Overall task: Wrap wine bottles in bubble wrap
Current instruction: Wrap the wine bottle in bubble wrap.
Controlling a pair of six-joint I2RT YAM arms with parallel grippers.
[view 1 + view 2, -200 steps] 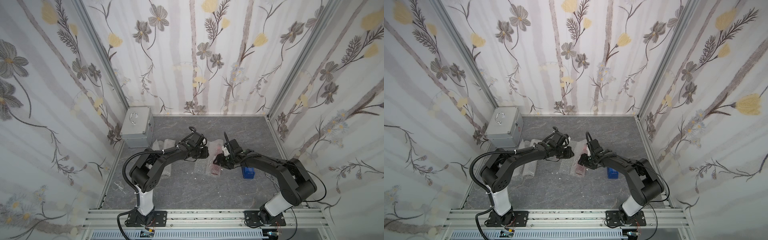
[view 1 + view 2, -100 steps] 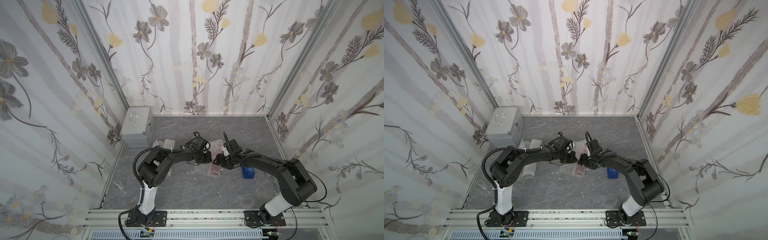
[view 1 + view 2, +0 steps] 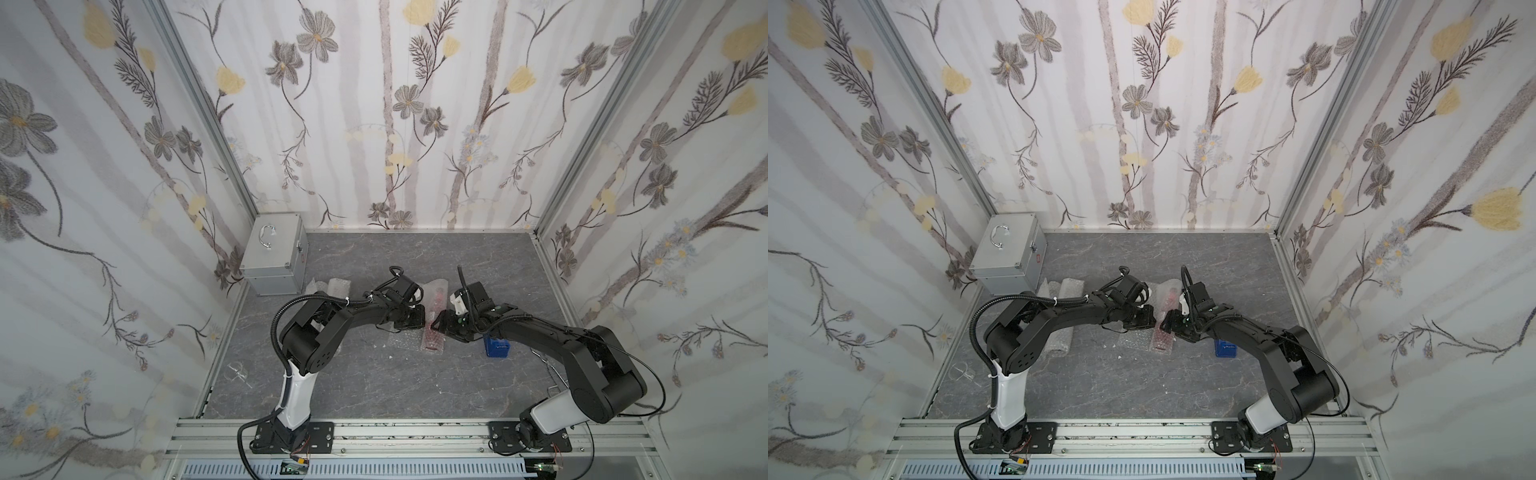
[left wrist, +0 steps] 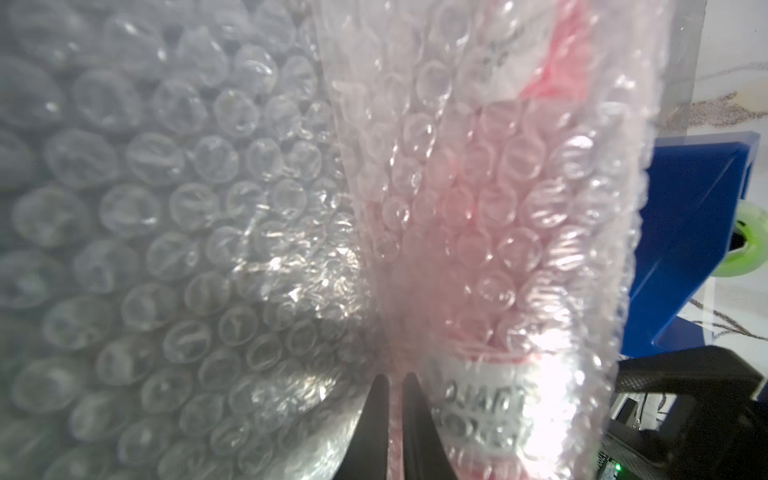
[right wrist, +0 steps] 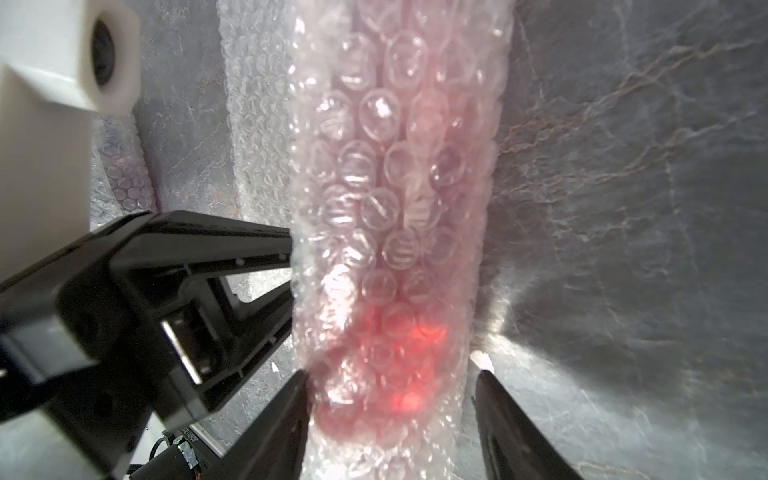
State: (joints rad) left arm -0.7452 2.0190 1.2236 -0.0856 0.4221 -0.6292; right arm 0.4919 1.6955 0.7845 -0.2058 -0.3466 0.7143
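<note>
We find the left pincer (image 4: 395, 419), drawn in from 11 o'clock, clenched on the bubble wrap (image 4: 166, 208) at 9 o'clock of the wrapped wine bottle (image 5: 399, 332), which lies at the centre of the worktop (image 3: 374, 374). The right pincer (image 5: 395, 380) straddles it from 3 o'clock, released.

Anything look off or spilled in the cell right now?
No spill or breakage shows. Small white scraps lie on the table near the wrapped bottle, and a clear item sits alone at the table's left edge; too small to identify.
</note>
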